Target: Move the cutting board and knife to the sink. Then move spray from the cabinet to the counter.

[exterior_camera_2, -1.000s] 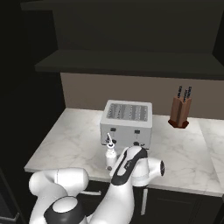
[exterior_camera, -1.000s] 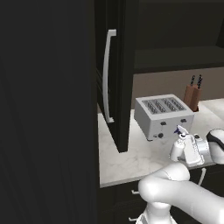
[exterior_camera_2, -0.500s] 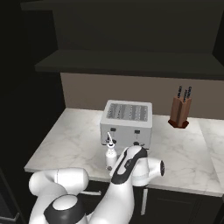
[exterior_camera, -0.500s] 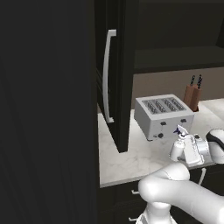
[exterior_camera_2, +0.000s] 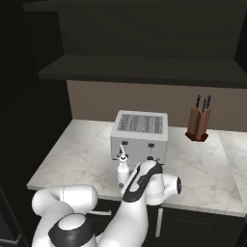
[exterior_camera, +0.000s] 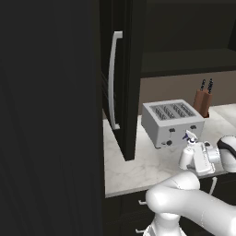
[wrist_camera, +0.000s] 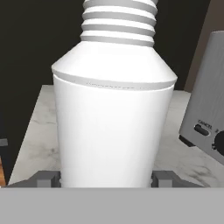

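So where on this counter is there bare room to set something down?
Counter is bare left of the toaster, and between toaster and knife block. Crowded at the front edge before the toaster, where the spray stands between the gripper fingers.

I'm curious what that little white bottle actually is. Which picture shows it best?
The left base view: the spray bottle is between the gripper fingers in front of the toaster, blue-and-white nozzle visible. The right base view shows it small, partly behind the arm. The hand view shows just its white body and ribbed neck, very close.
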